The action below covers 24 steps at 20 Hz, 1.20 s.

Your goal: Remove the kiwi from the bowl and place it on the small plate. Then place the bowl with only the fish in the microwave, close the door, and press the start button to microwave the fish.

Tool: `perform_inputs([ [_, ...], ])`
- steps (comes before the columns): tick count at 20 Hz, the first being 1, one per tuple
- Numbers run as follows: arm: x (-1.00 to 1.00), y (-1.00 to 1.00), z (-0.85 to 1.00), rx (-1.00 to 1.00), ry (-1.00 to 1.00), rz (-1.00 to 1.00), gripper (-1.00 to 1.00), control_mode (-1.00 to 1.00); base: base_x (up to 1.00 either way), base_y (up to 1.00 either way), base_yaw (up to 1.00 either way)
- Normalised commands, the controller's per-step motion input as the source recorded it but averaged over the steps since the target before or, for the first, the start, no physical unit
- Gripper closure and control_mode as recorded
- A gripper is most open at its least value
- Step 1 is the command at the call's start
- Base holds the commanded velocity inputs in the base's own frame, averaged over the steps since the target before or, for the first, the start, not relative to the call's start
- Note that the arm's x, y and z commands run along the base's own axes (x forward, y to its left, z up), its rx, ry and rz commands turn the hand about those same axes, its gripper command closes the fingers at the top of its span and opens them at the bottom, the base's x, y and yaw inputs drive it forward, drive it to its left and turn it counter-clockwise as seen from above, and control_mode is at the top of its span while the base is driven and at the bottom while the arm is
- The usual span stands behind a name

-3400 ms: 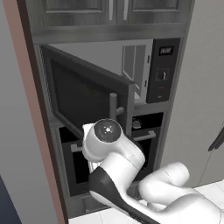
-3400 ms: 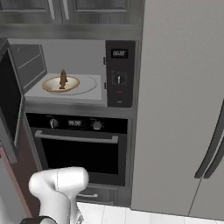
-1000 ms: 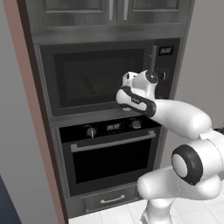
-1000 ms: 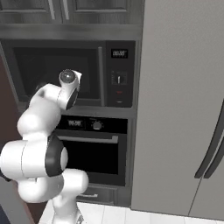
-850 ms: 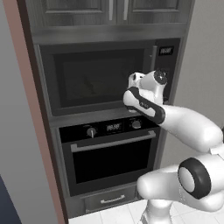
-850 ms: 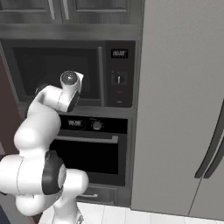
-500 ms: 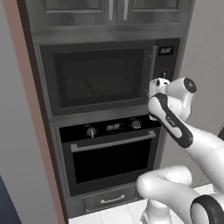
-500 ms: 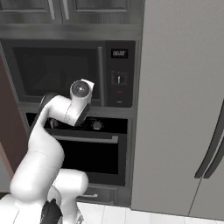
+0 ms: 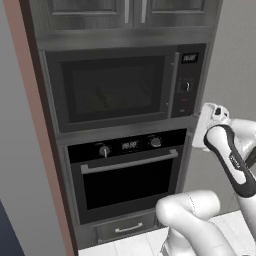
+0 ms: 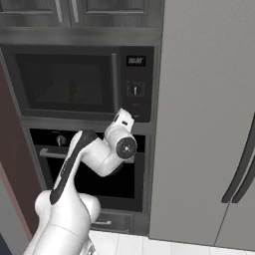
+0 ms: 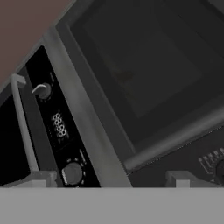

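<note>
The microwave [image 9: 115, 90] has its door [image 9: 112, 87] closed, the long grey handle [image 9: 174, 82] standing beside the black control strip [image 9: 188, 80]. Through the tinted glass the fish [image 9: 102, 95] shows as a faint dark shape; the bowl under it is too dim to make out. My gripper [image 10: 121, 115] hovers just below and in front of the control strip [image 10: 135, 82], touching nothing. In the hand view the fingertips [image 11: 43, 178] stand wide apart, so the gripper [image 11: 113, 179] is open and empty, facing the door [image 11: 148, 65]. The kiwi and the small plate are out of view.
A black oven [image 9: 127, 175] with knobs and a horizontal bar handle [image 9: 130, 163] sits right under the microwave. Tall grey fridge doors [image 10: 204, 124] stand to the right. Dark cabinets [image 9: 130, 12] hang above, and a brown side panel [image 9: 35, 125] runs down the left.
The door stood open with the bowl and fish inside; it is closed now. Over the last second the arm swung right and down, to just below the control strip. The jaws stayed open.
</note>
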Motion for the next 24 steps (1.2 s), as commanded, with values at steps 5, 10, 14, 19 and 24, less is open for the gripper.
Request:
perform_inputs([
  [5, 0.49, -0.10, -0.08, 0.15, 0.00, 0.02, -1.00, -1.00, 0.00, 0.00, 0.00],
  [10, 0.53, -0.33, -0.07, 0.17, 0.00, 0.06, -1.00, -1.00, 0.00, 0.00, 0.00],
  [14, 0.48, -0.24, -0.14, 0.13, 0.00, 0.07, -1.00, -1.00, 0.00, 0.00, 0.00],
  [19, 0.48, -0.19, -0.21, 0.10, 0.00, 0.06, -1.00, -1.00, 0.00, 0.00, 0.00],
  [24, 0.52, -0.08, -0.25, 0.08, 0.00, 0.05, -1.00, -1.00, 0.00, 0.00, 0.00],
])
